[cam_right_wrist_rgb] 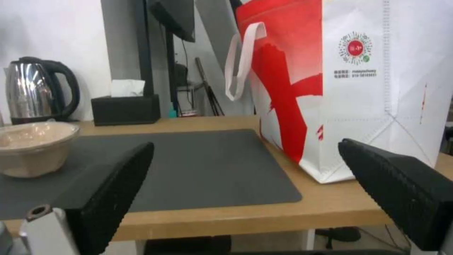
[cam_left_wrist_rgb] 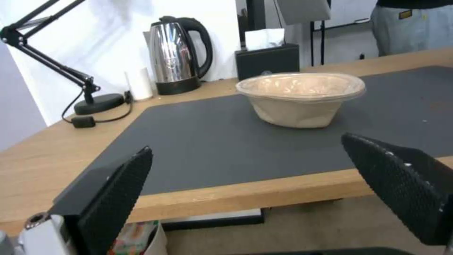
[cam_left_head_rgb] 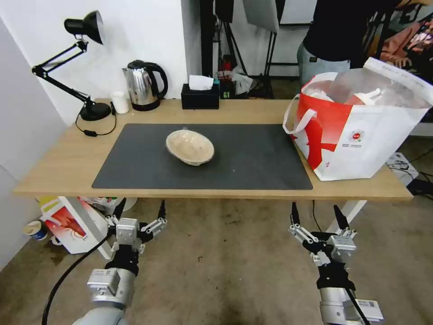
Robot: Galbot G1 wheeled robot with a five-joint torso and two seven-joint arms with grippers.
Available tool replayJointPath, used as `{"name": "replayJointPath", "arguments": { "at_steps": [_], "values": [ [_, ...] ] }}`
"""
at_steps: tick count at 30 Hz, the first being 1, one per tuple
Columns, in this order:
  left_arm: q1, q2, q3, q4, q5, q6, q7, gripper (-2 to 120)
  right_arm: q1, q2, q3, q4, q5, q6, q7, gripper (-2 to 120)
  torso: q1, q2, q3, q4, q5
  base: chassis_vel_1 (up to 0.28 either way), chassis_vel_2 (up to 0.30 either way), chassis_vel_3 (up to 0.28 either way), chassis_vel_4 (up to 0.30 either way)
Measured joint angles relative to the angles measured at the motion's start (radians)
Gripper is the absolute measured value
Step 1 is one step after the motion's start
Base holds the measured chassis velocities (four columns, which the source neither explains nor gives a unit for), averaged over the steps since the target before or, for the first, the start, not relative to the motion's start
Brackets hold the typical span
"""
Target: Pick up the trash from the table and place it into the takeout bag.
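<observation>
A beige paper bowl (cam_left_head_rgb: 190, 147) lies near the middle of the dark grey mat (cam_left_head_rgb: 252, 167) on the light-wood table (cam_left_head_rgb: 58, 167), flat on its base with its mouth facing up. It is beyond the table's near edge, ahead of and to the right of the left gripper (cam_left_head_rgb: 140, 211), and well apart from it; the left wrist view shows the bowl (cam_left_wrist_rgb: 301, 97) standing between and beyond the two black fingers (cam_left_wrist_rgb: 115, 198). The takeout bag (cam_left_head_rgb: 361, 135) stands upright on the table's right end, partly over the mat's right edge, ahead of the right gripper (cam_left_head_rgb: 316, 214). Inside its open mouth clear plastic and white trash can be seen. In the right wrist view the bag (cam_right_wrist_rgb: 377, 88) rises just beyond the right fingers (cam_right_wrist_rgb: 401, 191), with the bowl (cam_right_wrist_rgb: 33, 147) far off on the mat.

Both arms are held low in front of the table, a little above the level of its top, with the grippers pointing forward. Each gripper's jaws are spread wide and hold nothing.

Along the table's far edge stand a desk lamp (cam_left_head_rgb: 81, 63), a small white cup (cam_left_head_rgb: 120, 102), a kettle (cam_left_head_rgb: 143, 85) and a black tissue box (cam_left_head_rgb: 200, 94).
</observation>
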Motion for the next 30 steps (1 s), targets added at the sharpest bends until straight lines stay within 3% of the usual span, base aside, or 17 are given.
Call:
{"name": "replayJointPath", "arguments": {
  "at_steps": [30],
  "values": [
    [0.000, 0.000, 0.000, 0.000, 0.000, 0.000, 0.000, 100, 0.010, 0.007, -0.002, -0.043, 0.010, 0.023, -0.007, 100, 0.000, 0.000, 0.000, 0.0000, 0.0000, 0.000, 0.000, 0.000, 0.000]
  ]
}}
